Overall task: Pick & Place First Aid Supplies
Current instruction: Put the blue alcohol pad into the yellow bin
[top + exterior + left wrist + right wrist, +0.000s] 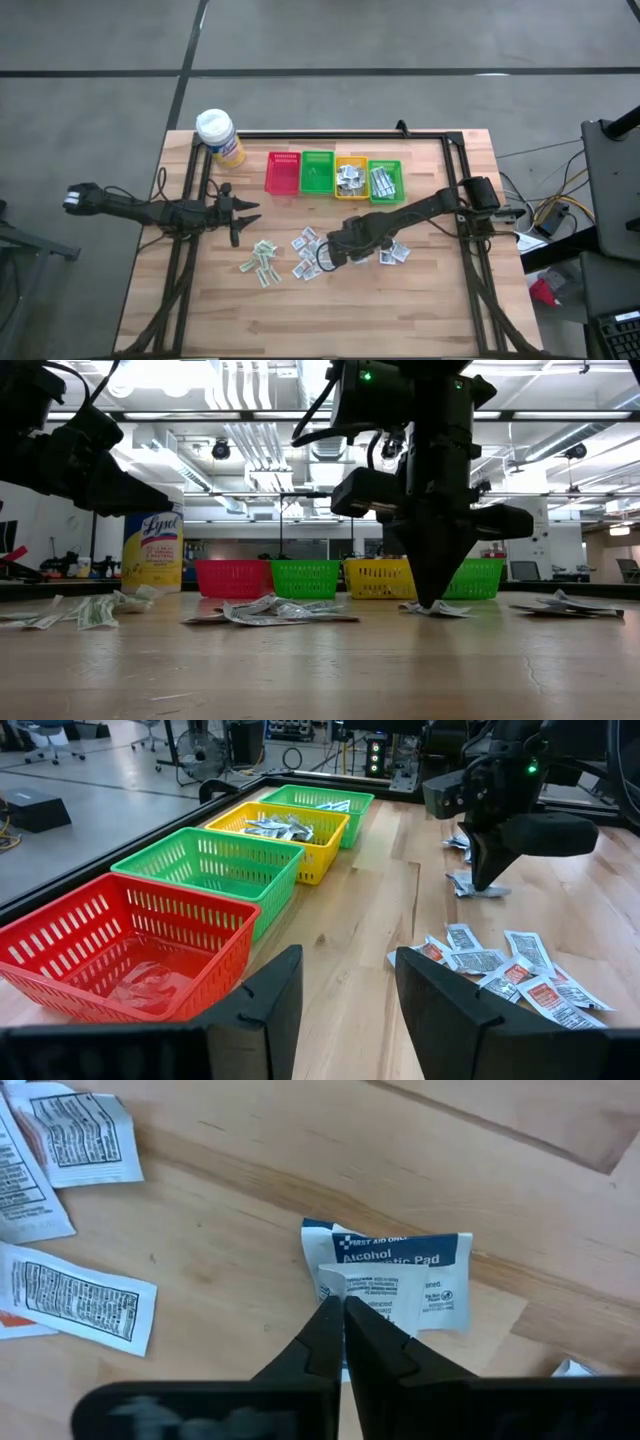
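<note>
Several small white first aid packets lie flat on the wooden table in loose clusters [262,262], [305,250], [396,254]. More lie in the yellow basket [351,178] and the far-right green basket [386,181]. My right gripper [341,1302] points straight down among the middle packets, shut on a small white packet [372,1290]. That packet lies on top of a blue-printed alcohol pad packet [430,1265]. My left gripper [348,988] waits open and level at the table's left [243,212], near the red basket [120,955]. My right gripper pinches the small white packet by its edge [335,1280] between the two fingertips, coming from above and pointing down. The packet still rests on the alcohol pad packet and the table [436,608]. The fingertips hide how much of the edge is between them.
Red [283,172], green [317,172], yellow and green baskets stand in a row along the far side. A yellow bottle with a white cap [218,135] stands at the far left corner. A black frame [330,133] borders the table. Bare wood [400,310] lies along the near side.
</note>
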